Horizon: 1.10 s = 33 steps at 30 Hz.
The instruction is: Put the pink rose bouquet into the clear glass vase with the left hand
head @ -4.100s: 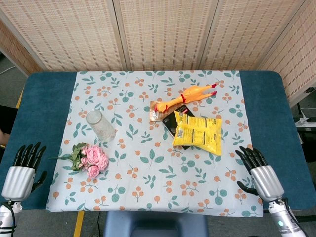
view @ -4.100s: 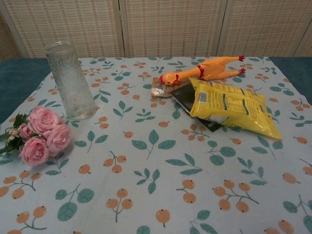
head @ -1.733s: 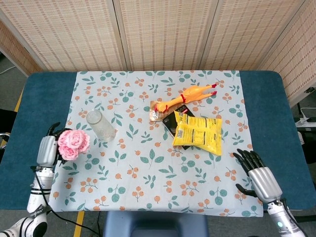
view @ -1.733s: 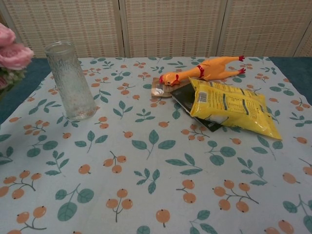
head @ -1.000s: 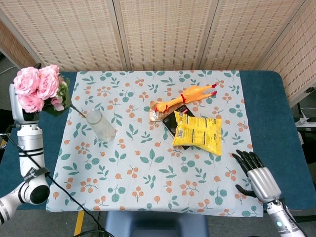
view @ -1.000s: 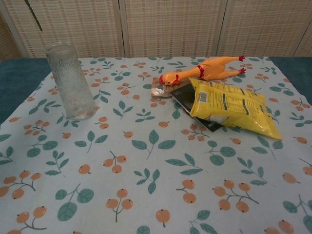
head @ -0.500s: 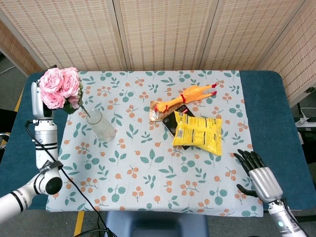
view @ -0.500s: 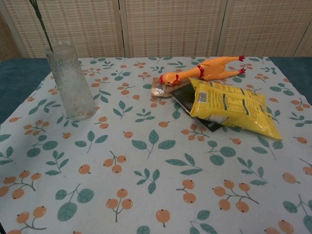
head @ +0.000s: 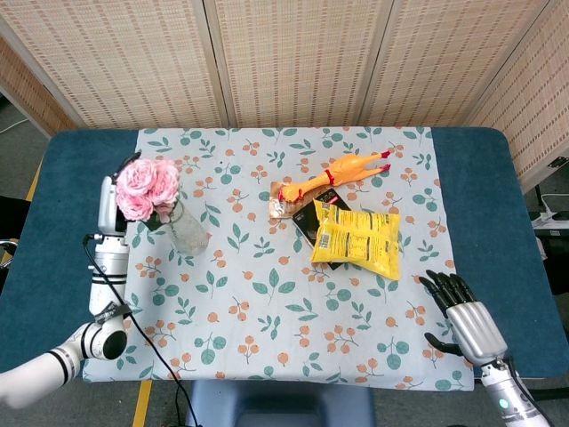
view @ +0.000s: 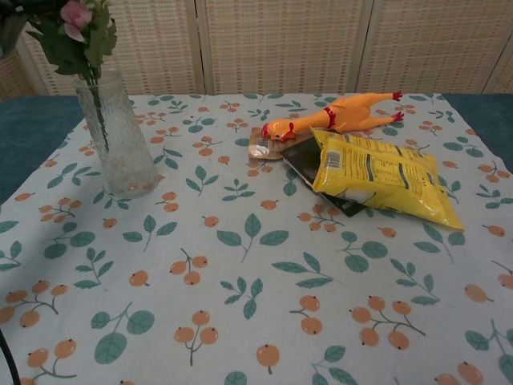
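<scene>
The pink rose bouquet hangs upright over the clear glass vase on the left of the floral cloth. My left hand holds the bouquet from its left side, partly hidden behind the blooms. In the chest view the green stem runs down inside the vase, and the leaves and one bloom show just above the rim. My right hand hovers over the table's near right corner, holding nothing, its fingers spread apart.
A rubber chicken lies at the middle back. In front of it a yellow snack bag lies over a black packet, with a small wrapped item beside it. A bamboo screen closes the back.
My left hand has carried the bouquet right and down from high at the far left; the stem now sits inside the vase. The right hand has not moved.
</scene>
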Each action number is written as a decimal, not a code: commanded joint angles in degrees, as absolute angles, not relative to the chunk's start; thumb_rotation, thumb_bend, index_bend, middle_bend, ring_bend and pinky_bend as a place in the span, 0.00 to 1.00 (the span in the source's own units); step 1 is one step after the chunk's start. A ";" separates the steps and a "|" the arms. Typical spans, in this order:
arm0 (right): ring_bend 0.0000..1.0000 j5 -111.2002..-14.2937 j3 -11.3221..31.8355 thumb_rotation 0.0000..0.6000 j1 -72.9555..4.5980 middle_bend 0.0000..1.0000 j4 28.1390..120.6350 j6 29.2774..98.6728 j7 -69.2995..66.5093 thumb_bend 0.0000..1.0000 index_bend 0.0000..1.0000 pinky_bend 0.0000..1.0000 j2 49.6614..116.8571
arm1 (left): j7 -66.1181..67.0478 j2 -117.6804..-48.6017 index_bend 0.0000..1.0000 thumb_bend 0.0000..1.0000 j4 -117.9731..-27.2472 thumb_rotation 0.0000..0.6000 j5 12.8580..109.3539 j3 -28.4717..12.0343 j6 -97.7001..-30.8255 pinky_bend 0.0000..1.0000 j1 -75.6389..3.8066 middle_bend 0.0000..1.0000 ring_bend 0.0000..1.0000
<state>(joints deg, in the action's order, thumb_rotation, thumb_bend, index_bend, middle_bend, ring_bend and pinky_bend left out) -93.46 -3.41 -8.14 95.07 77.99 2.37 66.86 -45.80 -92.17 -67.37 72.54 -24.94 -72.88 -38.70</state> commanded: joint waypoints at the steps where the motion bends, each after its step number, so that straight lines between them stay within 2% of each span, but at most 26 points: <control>1: 0.00 -93.49 -3.40 1.00 -8.01 0.00 95.16 78.24 2.32 0.14 0.00 0.00 66.77 | -47.89 -93.83 0.05 0.45 -65.04 1.00 74.13 -23.11 -71.52 0.08 -39.26 0.28 0.08; 4: 0.00 -93.56 -3.38 1.00 -7.91 0.00 95.22 78.51 2.29 0.14 0.00 0.00 66.66 | -49.36 -93.51 0.00 0.41 -64.49 1.00 75.74 -21.78 -70.38 0.05 -39.55 0.14 0.01; 7: 0.00 -93.70 -3.52 1.00 -7.91 0.00 95.33 78.42 2.21 0.14 0.00 0.00 66.53 | -50.03 -93.31 0.00 0.38 -64.26 1.00 76.85 -21.11 -70.41 0.04 -39.61 0.01 0.00; 8: 0.00 -93.80 -3.58 1.00 -7.93 0.00 95.38 78.39 2.12 0.14 0.00 0.00 66.46 | -49.98 -93.23 0.00 0.38 -64.14 1.00 77.33 -20.75 -70.58 0.04 -39.56 0.00 0.00; 18: 0.00 -94.40 -3.76 1.00 -7.94 0.00 95.36 78.59 1.47 0.14 0.00 0.00 66.32 | -51.42 -88.16 0.00 0.35 -69.07 1.00 78.61 -17.47 -66.67 0.02 -38.15 0.00 0.00; 33: 0.00 -95.22 -4.11 1.00 -7.92 0.00 95.33 78.82 1.12 0.14 0.00 0.00 66.28 | -48.61 -83.14 0.00 0.34 -74.14 1.00 81.69 -13.60 -67.20 0.02 -35.51 0.00 0.00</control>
<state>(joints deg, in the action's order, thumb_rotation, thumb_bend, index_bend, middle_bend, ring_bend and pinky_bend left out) -95.21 -4.11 -7.92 95.33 78.81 1.12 66.29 -49.26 -83.54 -73.90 81.35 -14.06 -67.23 -35.70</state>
